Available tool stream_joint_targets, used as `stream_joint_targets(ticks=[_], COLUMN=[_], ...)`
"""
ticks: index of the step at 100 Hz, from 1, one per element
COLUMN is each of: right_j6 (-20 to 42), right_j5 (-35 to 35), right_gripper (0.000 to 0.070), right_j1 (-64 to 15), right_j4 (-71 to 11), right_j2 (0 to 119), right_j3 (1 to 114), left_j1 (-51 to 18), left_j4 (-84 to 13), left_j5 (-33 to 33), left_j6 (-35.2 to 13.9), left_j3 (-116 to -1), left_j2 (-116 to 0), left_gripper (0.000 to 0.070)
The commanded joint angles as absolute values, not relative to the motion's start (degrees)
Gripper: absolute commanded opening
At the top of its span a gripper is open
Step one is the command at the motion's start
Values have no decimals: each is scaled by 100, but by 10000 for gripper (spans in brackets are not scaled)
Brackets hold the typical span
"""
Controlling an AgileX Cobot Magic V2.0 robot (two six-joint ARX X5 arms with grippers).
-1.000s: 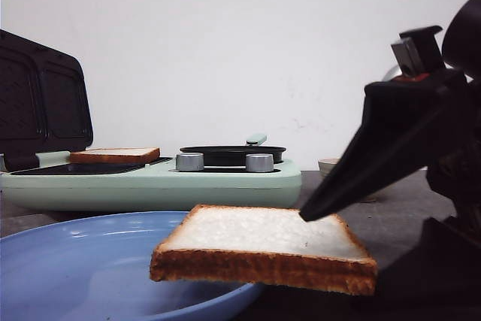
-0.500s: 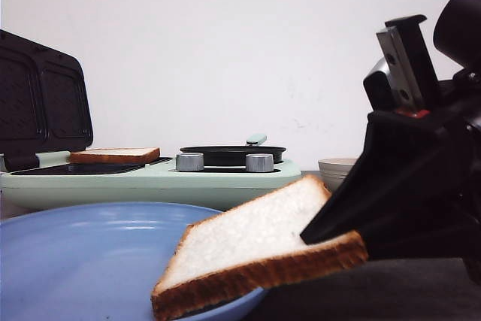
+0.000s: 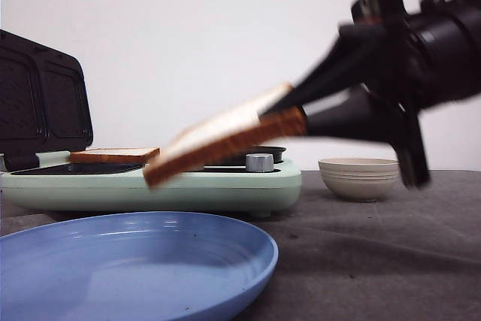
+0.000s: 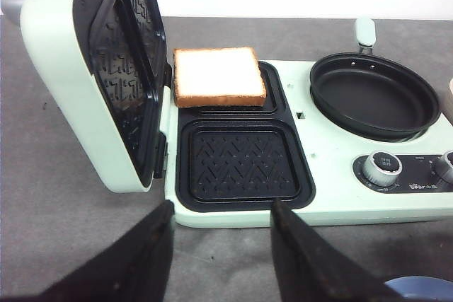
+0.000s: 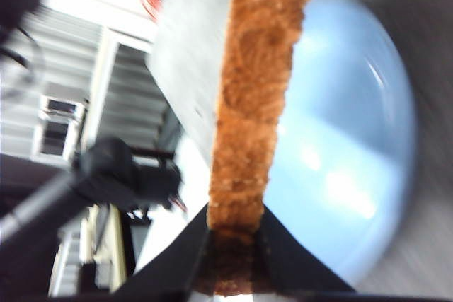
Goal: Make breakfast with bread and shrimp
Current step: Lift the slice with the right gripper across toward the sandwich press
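One slice of bread (image 3: 225, 139) hangs in the air above the blue plate (image 3: 135, 261), tilted down to the left, with my right gripper (image 3: 289, 114) shut on its crust edge (image 5: 255, 104). Another slice of bread (image 4: 218, 76) (image 3: 114, 155) lies in the far mould of the pale green sandwich maker (image 4: 333, 175). The near mould (image 4: 244, 164) holds nothing. My left gripper (image 4: 219, 218) stands open over the grey table just in front of the sandwich maker, with nothing between its fingers. No shrimp shows in any view.
The sandwich maker's lid (image 4: 106, 68) stands open at its left end. A round black pan (image 4: 374, 95) sits on its right half, with two knobs (image 4: 383, 167) in front. A beige bowl (image 3: 359, 177) stands right of the appliance.
My right gripper has lifted the bread slice up off the blue plate and carried it higher and leftward, tilting it. The slice in the sandwich maker has not moved.
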State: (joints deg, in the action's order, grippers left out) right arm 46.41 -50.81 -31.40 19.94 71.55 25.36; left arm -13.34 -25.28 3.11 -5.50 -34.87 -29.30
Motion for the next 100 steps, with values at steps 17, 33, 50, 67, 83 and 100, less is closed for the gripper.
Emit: stream_joint_targets(ticks=[17, 33, 50, 67, 83, 100], right_j6=[4580, 4045, 3826, 3815, 3815, 3820], right_j5=[-4856, -4797, -4799, -4812, -4814, -4821], right_gripper=[0, 0, 0, 0, 0, 0], right_j1=[-3179, -3177, -3179, -3218, -3347, -3533], right_j4=[1492, 633, 242, 36, -99, -233], right_j2=[7275, 7723, 8543, 9415, 10213, 11048], right_j3=[3730, 4829, 5975, 6993, 7841, 8630], left_j1=[-1339, -1339, -1339, -1339, -1339, -1339], left_j4=[-2471, -2471, -2471, -2471, -2460, -2460], left_j5=[499, 556, 668, 762, 1160, 1201], left_j6=[-537, -521, -521, -523, -519, -517], left_j3=[-3496, -3496, -3496, -3496, -3496, -3496], left_j2=[-2947, -2947, -2947, -2947, -2947, -2947], left_gripper=[205, 205, 205, 205, 248, 284])
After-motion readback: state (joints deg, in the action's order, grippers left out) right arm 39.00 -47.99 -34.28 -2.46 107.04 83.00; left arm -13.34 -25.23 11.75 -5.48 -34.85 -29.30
